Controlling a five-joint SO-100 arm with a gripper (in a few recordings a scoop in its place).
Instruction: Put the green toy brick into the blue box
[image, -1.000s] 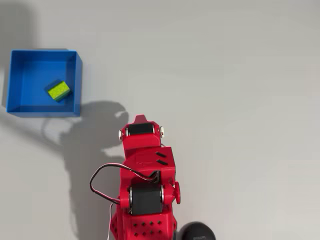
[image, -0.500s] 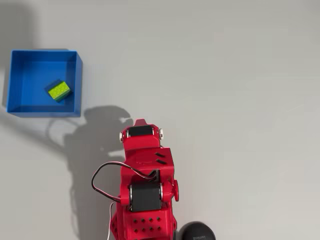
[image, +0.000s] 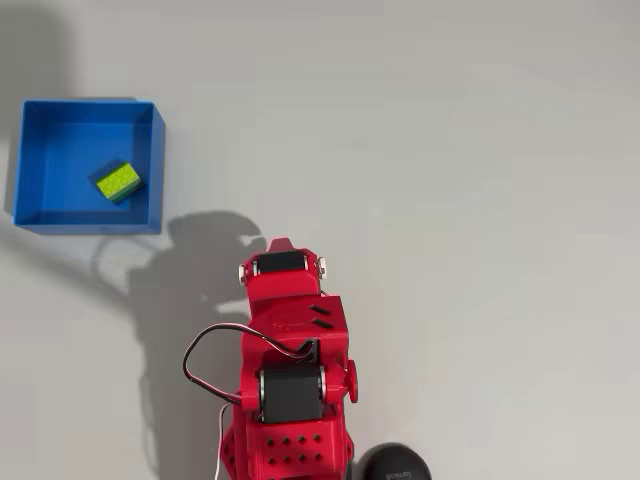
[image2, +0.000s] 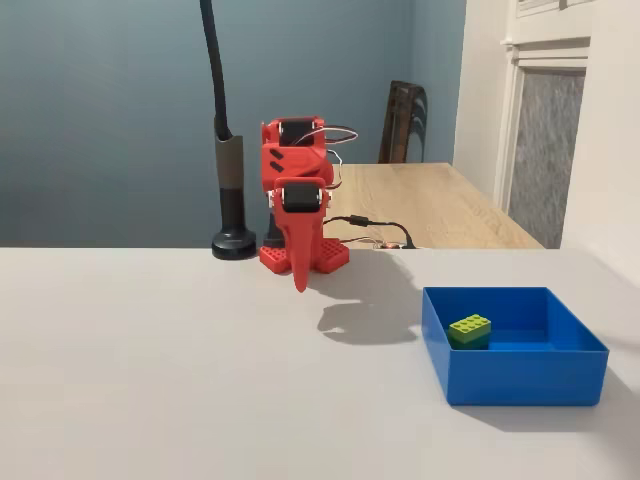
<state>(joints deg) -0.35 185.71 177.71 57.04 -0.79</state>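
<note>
Soft, even light falls on the pale table; both views are sharp. In the overhead view the red arm casts a broad grey shadow leftward, and the upper-left corner darkens.

pale grey table, black gooseneck stand on round base, wooden table behind, dark chair, blue-grey wall

1. From above, the red arm runs off the bottom edge, its base cut away
2. The claw hangs pointing at the bench; whether its jaws are parted can't be made out
3. The green toy brick has its lower part hidden behind the blue box wall
</note>
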